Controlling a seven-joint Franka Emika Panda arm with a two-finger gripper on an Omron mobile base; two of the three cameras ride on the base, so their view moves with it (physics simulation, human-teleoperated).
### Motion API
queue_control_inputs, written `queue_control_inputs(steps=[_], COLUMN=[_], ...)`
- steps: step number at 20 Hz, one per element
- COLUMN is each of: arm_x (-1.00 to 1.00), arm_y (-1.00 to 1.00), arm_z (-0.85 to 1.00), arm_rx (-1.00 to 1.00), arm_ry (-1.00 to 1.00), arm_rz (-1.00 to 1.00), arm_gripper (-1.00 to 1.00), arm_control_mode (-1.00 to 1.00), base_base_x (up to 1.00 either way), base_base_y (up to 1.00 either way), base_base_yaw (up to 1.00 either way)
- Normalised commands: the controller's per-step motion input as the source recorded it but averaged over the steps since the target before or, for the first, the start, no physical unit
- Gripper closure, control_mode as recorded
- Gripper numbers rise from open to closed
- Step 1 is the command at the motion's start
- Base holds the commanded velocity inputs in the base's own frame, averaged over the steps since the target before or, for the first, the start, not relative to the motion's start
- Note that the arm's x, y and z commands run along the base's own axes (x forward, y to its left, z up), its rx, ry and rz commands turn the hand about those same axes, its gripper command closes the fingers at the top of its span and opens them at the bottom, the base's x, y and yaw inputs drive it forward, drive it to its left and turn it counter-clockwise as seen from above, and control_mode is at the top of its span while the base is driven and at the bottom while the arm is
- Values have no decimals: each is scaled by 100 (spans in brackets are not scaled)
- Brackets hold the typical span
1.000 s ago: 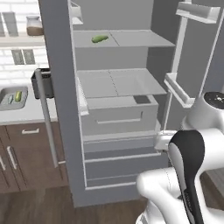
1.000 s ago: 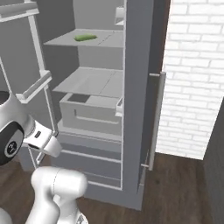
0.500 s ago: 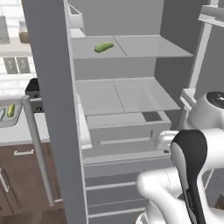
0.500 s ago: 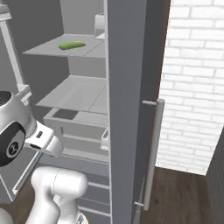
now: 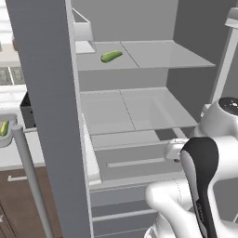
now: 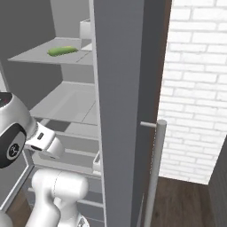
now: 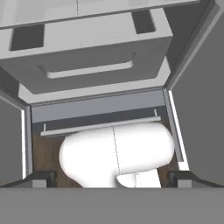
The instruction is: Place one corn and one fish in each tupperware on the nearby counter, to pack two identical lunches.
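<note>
Tool tips show as two small dark tabs at the bottom corners of the hand view, spread wide with nothing between them, aimed down at the drawer front and the freezer handle below it.

Compared with a second ago, the whole scene has grown and slid in both base views: the base has driven closer to the open fridge, so the camera has moved, not the things. The counter has slipped almost out of the left base view, leaving only a pale strip over brown cabinets at the far left, with one tupperware just peeking at the edge and something yellow-green, perhaps corn, in it. That suggests the robot is now searching the fridge for the remaining food, with packing far from finished.

Going left to right in the left base view: the fridge door is a flat, matte grey slab with a smooth round metal handle. Next comes the upper shelf, a thin pale pane, carrying a small glossy green oblong item that looks like corn in its husk. The shelf below is bare, and no fish is visible. The arm, smooth white with a dark joint, fills the lower right.
</note>
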Motion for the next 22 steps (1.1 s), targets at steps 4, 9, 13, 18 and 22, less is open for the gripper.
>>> queue_control_inputs(steps=[4,9,13,18,22], arm_x=[0,-3,-1,38,87], arm_y=[0,33,10,1,0], arm_z=[0,76,94,97,100], arm_rx=[0,-23,-27,-15,14], arm_ry=[0,-43,-64,-41,-20], arm_rz=[0,20,27,11,-1], arm_gripper=[-100,-100,-100,-100,-100], arm_control_mode=[100,-100,-100,-100,-100], base_base_x=[-5,-3,0,0,0], base_base_y=[11,8,0,0,0], base_base_yaw=[3,2,0,0,0])
